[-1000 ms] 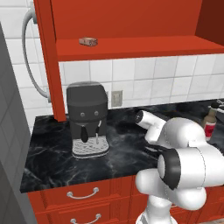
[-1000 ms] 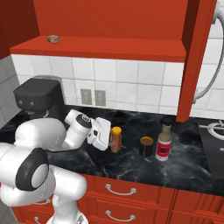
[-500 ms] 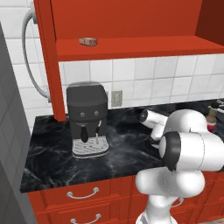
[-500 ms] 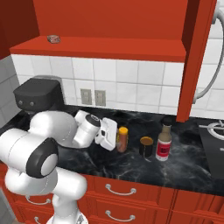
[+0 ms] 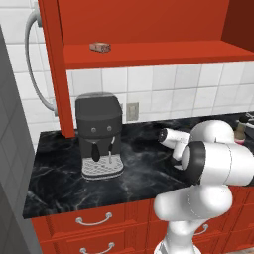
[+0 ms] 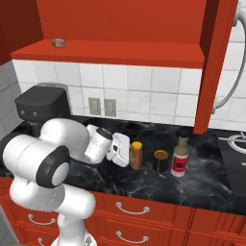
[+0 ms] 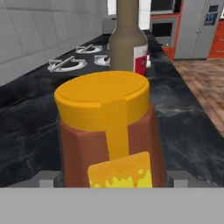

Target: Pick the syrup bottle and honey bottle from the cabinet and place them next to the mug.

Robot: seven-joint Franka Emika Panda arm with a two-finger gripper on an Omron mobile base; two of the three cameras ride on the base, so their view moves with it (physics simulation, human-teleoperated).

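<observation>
Honey bottle fills my hand view's lower centre, upright, yellow cap up, between the fingers; I cannot tell whether they grip it. Beyond, mid-frame in the right base view, mug, then syrup bottle, both upright on the counter.

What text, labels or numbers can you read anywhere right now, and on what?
None can be read.
honey bottle: yellow label shows a drip pattern, no words.
syrup bottle: red label, too small and blurred to read.
coffee machine: two round knobs, no markings visible.
small item on the cabinet shelf: too small to tell.
</observation>
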